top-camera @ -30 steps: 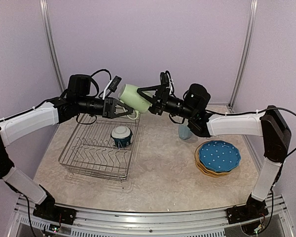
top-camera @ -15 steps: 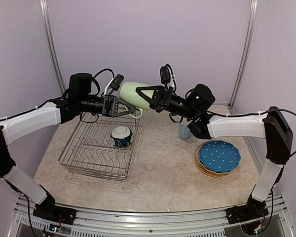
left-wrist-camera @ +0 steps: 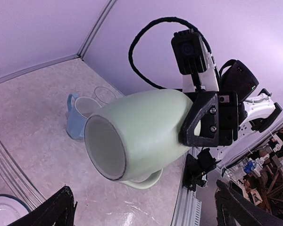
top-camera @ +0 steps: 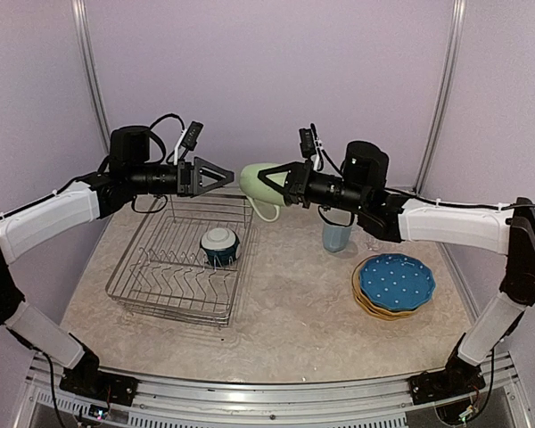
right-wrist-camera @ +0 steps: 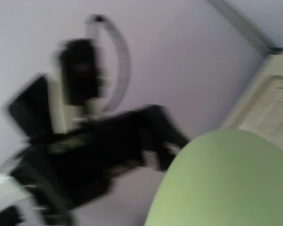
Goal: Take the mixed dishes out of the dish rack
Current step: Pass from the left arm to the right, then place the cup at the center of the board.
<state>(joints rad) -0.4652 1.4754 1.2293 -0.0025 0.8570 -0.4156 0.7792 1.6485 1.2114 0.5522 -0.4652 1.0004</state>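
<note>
The left tool (top-camera: 219,176) released mug (top-camera: 255,180) to right tool (top-camera: 280,185).

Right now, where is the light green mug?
Top view, centre: the light green mug is in mid-air, held by the right gripper, facing the open left gripper.

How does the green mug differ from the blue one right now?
The light green mug is sideways in mid-air; the light blue mug stands upright on the table. The right gripper clamps the green mug; nothing touches the blue one. Both have handles and are out of the dish rack.
</note>
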